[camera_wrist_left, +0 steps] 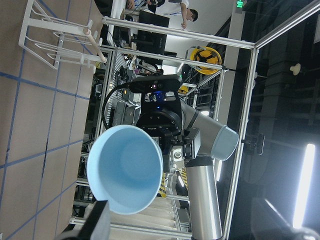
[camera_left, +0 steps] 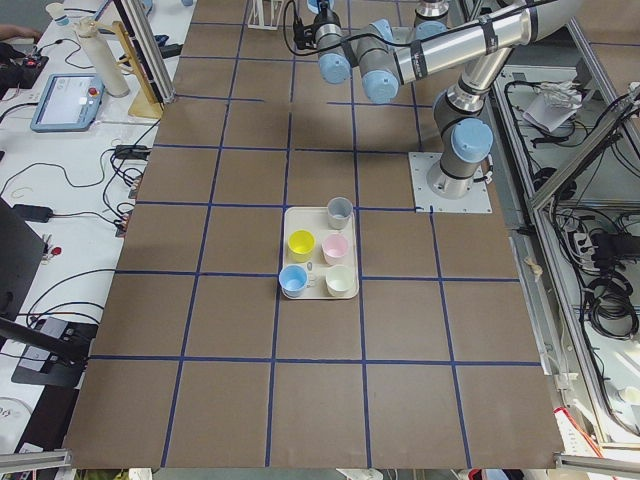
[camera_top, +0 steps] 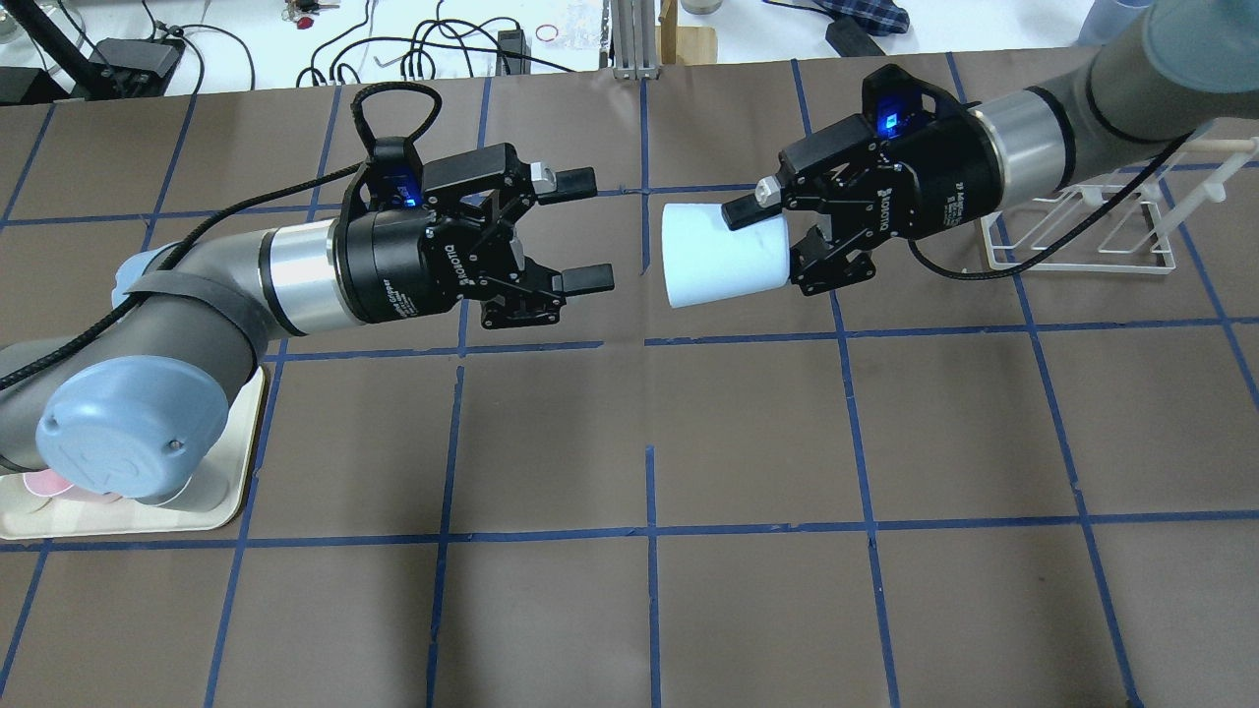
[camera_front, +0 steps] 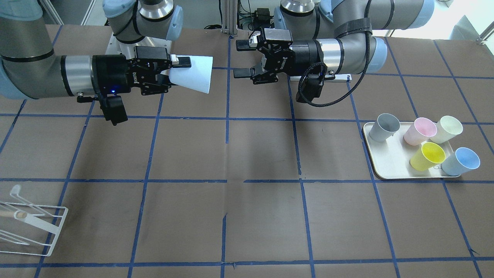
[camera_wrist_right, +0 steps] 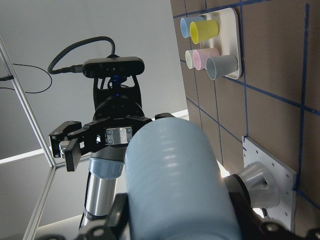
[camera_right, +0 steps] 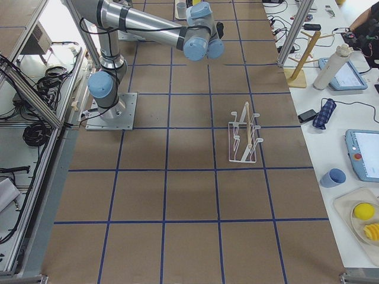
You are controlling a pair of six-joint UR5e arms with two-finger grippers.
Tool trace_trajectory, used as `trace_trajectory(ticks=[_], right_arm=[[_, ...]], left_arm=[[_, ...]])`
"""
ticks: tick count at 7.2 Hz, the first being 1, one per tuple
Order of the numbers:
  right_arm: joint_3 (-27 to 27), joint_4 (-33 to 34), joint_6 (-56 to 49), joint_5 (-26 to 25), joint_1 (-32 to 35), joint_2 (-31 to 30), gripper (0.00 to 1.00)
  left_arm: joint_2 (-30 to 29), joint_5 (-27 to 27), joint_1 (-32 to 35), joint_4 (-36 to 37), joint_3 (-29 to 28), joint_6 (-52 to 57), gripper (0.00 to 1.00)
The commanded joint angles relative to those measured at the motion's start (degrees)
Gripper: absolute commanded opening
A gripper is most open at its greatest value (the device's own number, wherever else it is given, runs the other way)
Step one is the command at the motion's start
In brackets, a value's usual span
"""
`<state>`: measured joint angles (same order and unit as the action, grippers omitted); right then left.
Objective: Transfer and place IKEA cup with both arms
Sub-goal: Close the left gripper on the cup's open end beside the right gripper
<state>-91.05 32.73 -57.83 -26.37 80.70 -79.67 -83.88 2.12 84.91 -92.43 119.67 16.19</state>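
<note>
IKEA cup (camera_top: 713, 261) right of left hand (camera_top: 583, 230)

Lighting is bright and even from overhead in the fixed views. The matte brown paper-covered table (camera_front: 262, 231) carries only faint, soft-edged shadows at mid-table. The small pale blue plastic tumbler (camera_top: 723, 254) is overexposed and reads near white. In the left wrist view the background is dark and a white strip lamp (camera_wrist_left: 305, 185) blooms at lower right. In the right wrist view the tumbler fills the foreground, slightly out of focus. The side views are sharp.

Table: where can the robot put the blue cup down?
The brown middle between the tray and the wire rack is bare. The tray is crowded with five cups. The right gripper holds the blue cup above the table.
</note>
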Motion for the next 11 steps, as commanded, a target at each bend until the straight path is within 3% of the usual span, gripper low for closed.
trace_trajectory(ticks=[1,3,7,8,9,10,11], right_arm=[[0.0,-1.3,-0.1,1.1,1.7,-0.6,0.54],[0.0,-1.4,-0.1,3.9,4.3,-1.1,0.57],[0.0,-1.4,0.0,4.0,4.4,-1.0,0.58],[0.0,-1.4,0.0,4.0,4.4,-1.0,0.58],[0.0,-1.4,0.0,4.0,4.4,-1.0,0.58],[0.0,-1.4,0.1,4.0,4.4,-1.0,0.61],[0.0,-1.4,0.2,4.0,4.5,-1.1,0.66]], left_arm=[[0.2,1.5,1.3,0.0,0.0,-0.2,1.0],[0.2,1.5,1.5,0.1,0.1,0.0,1.0],[0.7,3.4,1.7,-0.1,0.2,-0.2,1.0],[0.7,3.4,1.7,-0.1,0.1,-0.3,0.94],[0.7,3.4,1.7,-0.1,0.1,-0.2,0.59],[0.7,3.3,1.7,-0.1,0.1,-0.3,0.42],[0.8,3.3,1.7,-0.1,0.2,-0.5,0.37]])
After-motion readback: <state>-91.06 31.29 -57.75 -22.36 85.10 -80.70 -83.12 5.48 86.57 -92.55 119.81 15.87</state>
